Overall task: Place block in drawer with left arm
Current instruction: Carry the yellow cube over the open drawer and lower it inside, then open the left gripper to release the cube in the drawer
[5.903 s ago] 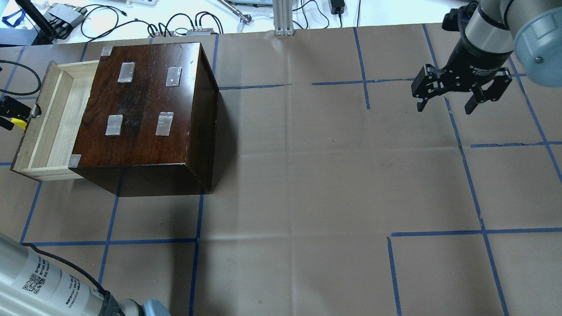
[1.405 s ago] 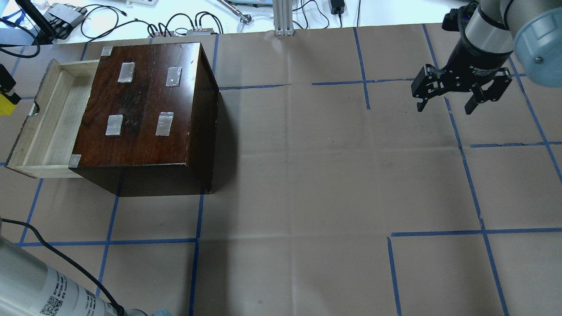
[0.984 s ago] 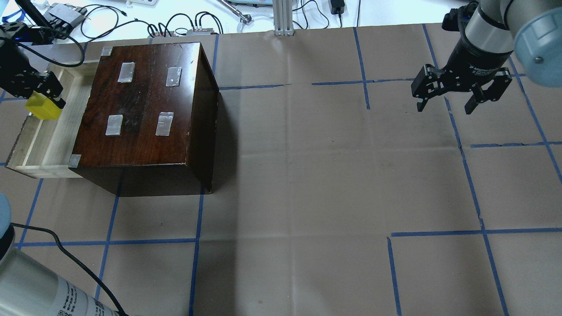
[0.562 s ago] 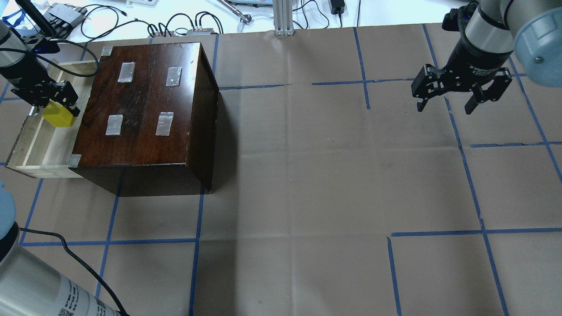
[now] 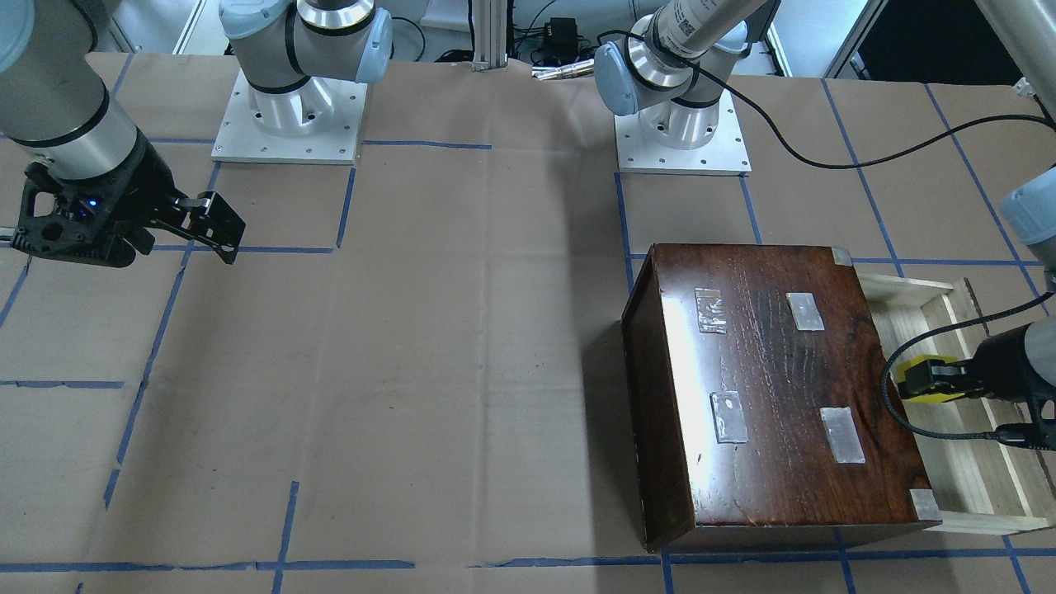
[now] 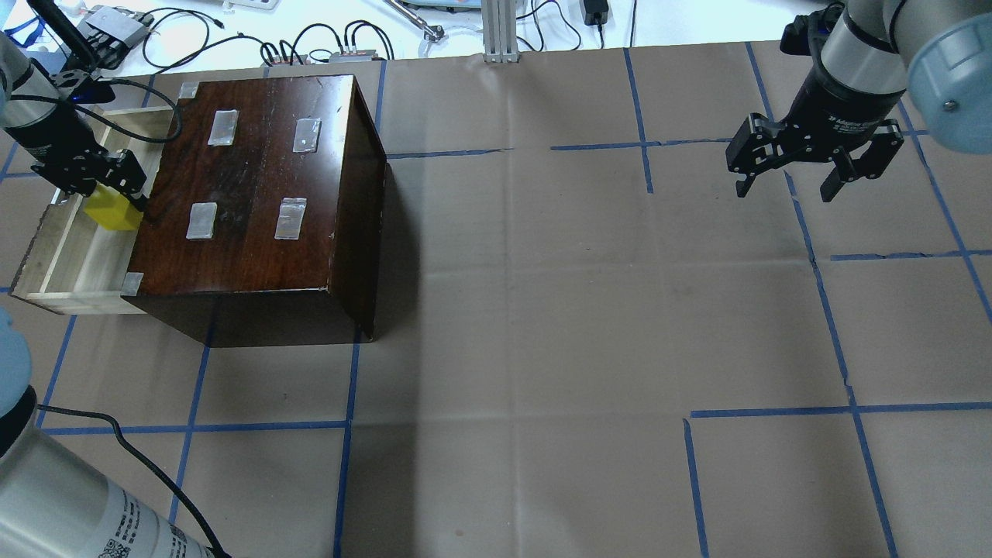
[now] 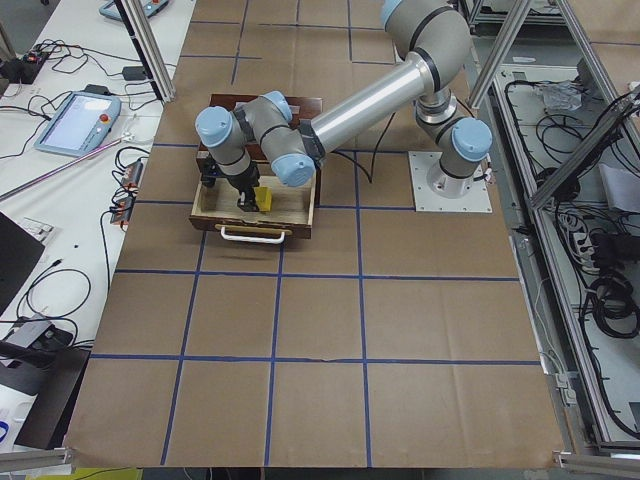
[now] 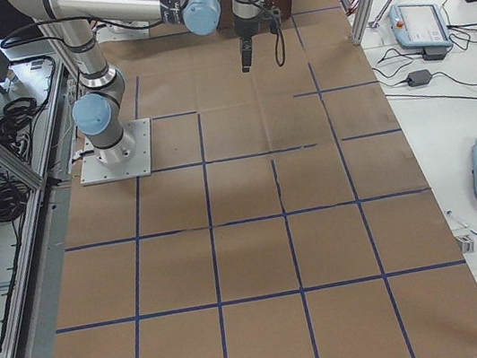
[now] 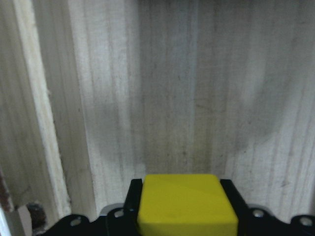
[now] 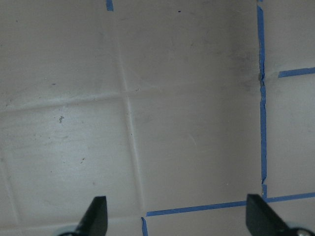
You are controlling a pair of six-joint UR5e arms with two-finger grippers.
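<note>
The left gripper point(image 6: 99, 188) grips the block point(image 6: 111, 214) above the drawer point(image 6: 74, 271) floor, with the box point(image 6: 256, 178) edge just beside it at 3 o'clock (overhead view). Lower vertically, release only near the floor, then retract straight up. The right gripper point(image 6: 784, 186) hangs wide.

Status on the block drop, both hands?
Left hand shut on block, over open drawer, not yet released. Right hand open, empty, far side. Drawer floor below bare.
</note>
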